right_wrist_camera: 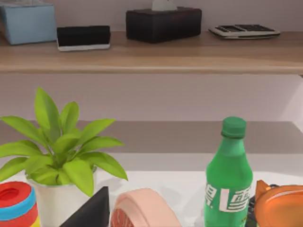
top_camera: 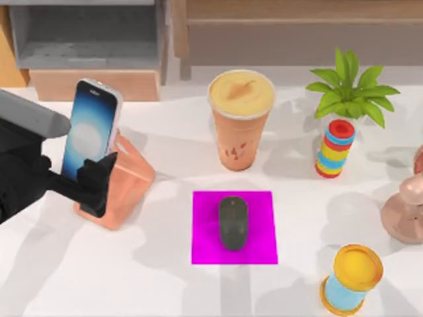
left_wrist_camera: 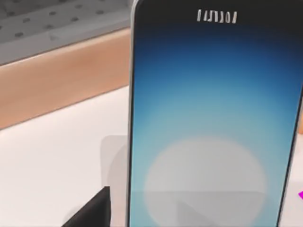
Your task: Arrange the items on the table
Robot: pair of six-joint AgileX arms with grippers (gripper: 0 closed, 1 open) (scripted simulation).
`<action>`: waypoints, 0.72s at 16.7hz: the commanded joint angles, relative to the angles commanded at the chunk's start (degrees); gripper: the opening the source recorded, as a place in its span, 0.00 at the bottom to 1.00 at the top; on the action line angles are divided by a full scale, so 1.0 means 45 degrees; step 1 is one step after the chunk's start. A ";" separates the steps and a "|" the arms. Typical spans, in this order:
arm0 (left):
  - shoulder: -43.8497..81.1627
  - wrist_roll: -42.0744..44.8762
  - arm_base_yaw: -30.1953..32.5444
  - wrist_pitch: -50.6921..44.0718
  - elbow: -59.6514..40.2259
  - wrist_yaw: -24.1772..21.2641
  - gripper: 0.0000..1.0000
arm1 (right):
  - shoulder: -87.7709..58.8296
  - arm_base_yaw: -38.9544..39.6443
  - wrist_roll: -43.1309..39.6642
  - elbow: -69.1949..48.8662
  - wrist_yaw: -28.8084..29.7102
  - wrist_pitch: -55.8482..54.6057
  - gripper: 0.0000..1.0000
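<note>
Your left tool [top_camera: 99, 181] sits at the left side of the counter [top_camera: 158, 277], its dark fingers [top_camera: 100, 173] open at the lower end of the smartphone [top_camera: 90, 125] — the phone stands nearly upright, glowing blue-white screen facing the camera above, its foot at the copper-pink stand [top_camera: 125, 185] just beside the tool. From the left wrist camera you see that screen [left_wrist_camera: 213, 123] close up, with one dark fingertip [left_wrist_camera: 97, 210] at its lower edge and a wooden ledge behind. You find the dark grey mouse [top_camera: 233, 222] lying lengthwise on the magenta pad [top_camera: 205, 247] near the middle of the counter, and the orange drink cup [top_camera: 241, 122] with its creamy-yellow top upright just behind that pad, apart from it. Off to the right you have the potted plant [top_camera: 350, 89] with a rainbow-striped toy in front of it, the yellow-topped blue spool [top_camera: 351, 281] at the front right, and a copper-pink object [top_camera: 404, 208] at the right edge. Your right arm's wrist camera looks across the right end of the counter at the plant [right_wrist_camera: 61, 142], a green bottle [right_wrist_camera: 229, 179], a pink rounded piece [right_wrist_camera: 142, 208] and an orange item [right_wrist_camera: 281, 205]; one dark finger [right_wrist_camera: 92, 210] of the right tool pokes into that view — whether that tool is spread or pressed together, you cannot tell.
</note>
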State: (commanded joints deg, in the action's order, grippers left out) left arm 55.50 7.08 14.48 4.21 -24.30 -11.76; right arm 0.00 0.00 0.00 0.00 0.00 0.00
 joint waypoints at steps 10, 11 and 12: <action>-0.3954 -0.0507 -0.1080 -0.0269 0.1727 0.0833 1.00 | 0.0000 0.0000 0.0000 0.0000 0.0000 0.0000 1.00; -0.4812 -0.0638 -0.1283 -0.0374 0.2125 0.0994 1.00 | 0.0000 0.0000 0.0000 0.0000 0.0000 0.0000 1.00; -0.5727 -0.0775 -0.1496 -0.0486 0.2541 0.1166 1.00 | 0.0000 0.0000 0.0000 0.0000 0.0000 0.0000 1.00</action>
State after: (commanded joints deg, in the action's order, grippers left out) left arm 29.72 3.60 7.74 2.03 -12.87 -6.51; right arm 0.00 0.00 0.00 0.00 0.00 0.00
